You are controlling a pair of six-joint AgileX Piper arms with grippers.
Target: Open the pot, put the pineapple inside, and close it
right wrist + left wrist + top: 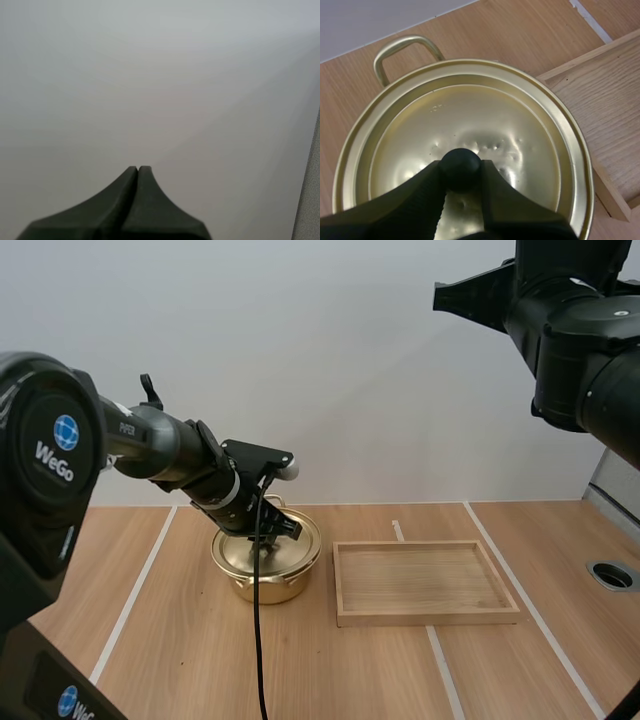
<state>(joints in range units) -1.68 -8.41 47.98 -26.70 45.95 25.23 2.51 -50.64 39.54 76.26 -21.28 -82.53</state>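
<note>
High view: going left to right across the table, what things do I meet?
The pot with its lid on → wooden tray → round hole.

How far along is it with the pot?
Nearly finished: the lid sits on the pot. In hand: the left fingers pinch the lid's black knob. Still to do: let go of the knob. The right fingers are shut on nothing.
</note>
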